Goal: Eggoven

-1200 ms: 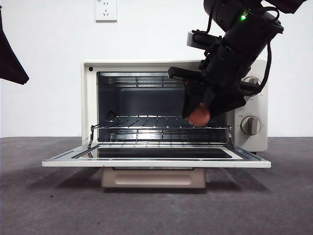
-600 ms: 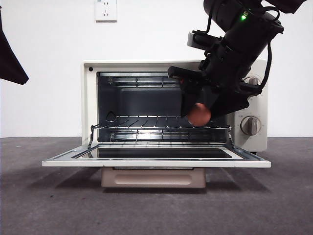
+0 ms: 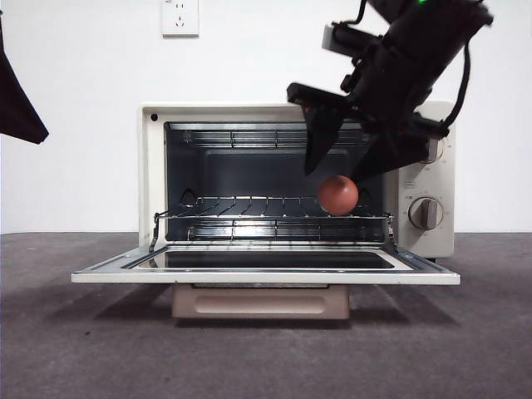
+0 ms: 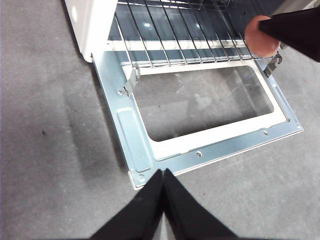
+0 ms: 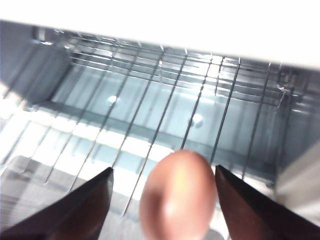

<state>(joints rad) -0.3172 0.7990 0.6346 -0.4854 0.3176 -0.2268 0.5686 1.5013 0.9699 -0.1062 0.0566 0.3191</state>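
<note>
The reddish-brown egg (image 3: 337,195) rests on the wire rack (image 3: 241,208) inside the cream toaster oven (image 3: 152,166), toward the rack's right front. The oven door (image 3: 266,277) lies folded down flat. My right gripper (image 3: 337,170) hangs just above the egg, open, with a finger on either side and not touching it. In the right wrist view the egg (image 5: 177,195) sits between the spread jaws of the right gripper (image 5: 162,171). My left gripper (image 4: 162,172) is shut and empty, hovering over the table in front of the door's left corner; its view shows the egg (image 4: 261,36) too.
Two dials (image 3: 426,213) sit on the oven's right panel, close behind the right arm. The left arm (image 3: 17,100) shows as a dark shape at the left edge. A wall socket (image 3: 180,17) is above the oven. Grey tabletop (image 3: 83,349) spreads around.
The right gripper has opened and lifted upward, letting go of the egg, which stays on the rack. The left arm has not moved.
</note>
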